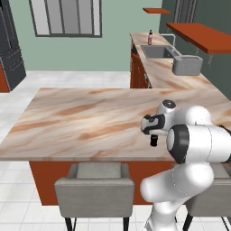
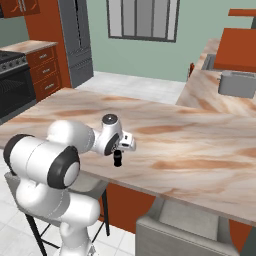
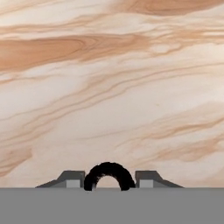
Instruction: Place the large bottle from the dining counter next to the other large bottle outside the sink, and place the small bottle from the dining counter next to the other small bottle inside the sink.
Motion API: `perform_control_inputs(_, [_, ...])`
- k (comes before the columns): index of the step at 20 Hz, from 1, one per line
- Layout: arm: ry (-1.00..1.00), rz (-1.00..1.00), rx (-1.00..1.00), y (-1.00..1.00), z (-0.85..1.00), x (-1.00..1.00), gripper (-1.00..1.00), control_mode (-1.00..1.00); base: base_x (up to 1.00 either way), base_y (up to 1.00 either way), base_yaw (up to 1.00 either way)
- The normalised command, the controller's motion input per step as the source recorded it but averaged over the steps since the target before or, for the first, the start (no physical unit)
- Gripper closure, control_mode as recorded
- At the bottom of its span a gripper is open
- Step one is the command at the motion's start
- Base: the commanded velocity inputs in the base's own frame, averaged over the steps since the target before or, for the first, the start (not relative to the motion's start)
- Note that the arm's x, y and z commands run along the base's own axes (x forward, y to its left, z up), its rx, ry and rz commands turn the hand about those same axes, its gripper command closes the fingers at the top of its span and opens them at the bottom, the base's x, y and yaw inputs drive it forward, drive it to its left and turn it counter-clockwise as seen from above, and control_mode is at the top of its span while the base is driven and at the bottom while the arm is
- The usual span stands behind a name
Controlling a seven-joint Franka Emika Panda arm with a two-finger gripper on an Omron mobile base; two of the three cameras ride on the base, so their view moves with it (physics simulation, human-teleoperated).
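Observation:
My gripper (image 1: 154, 136) (image 2: 118, 154) hangs over the near right part of the dining counter (image 1: 81, 122) (image 2: 190, 145), pointing down. It is shut on the small bottle (image 1: 154, 141) (image 2: 118, 160), a short black one. In the hand view the bottle's round black top (image 3: 109, 174) sits between the two fingertips (image 3: 72, 179), touching both. Far back, the other large bottle (image 1: 150, 37), dark with a red band, stands on the worktop beside the sink (image 1: 155, 51). The large bottle is out of view. The inside of the sink is partly visible from here.
A grey boxy appliance (image 1: 186, 66) (image 2: 236, 83) stands on the marbled worktop between the counter and the sink. Grey padded stools (image 1: 94, 185) (image 2: 182, 227) stand along the counter's near edge. Orange shelves (image 1: 200, 36) hang over the worktop. A stove (image 2: 12, 75) is at far left.

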Motion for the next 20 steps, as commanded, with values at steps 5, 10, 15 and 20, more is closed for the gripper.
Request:
perform_control_inputs(5, [0.0, 0.01, 0.0, 0.22, -0.61, -0.21, 1.0, -1.0, 0.0, 0.0, 0.0])
perform_control_inputs(10, [0.02, 0.01, -0.01, 0.19, 0.47, -0.04, 1.0, -1.0, 0.0, 0.0, 0.0])
perform_control_inputs(15, [0.02, 0.0, -0.02, 0.04, 0.84, -0.03, 1.0, -1.0, 0.0, 0.0, 0.0])
perform_control_inputs(20, [0.08, 0.0, 0.0, 0.0, 0.75, -0.04, 1.0, -1.0, 0.0, 0.0, 0.0])
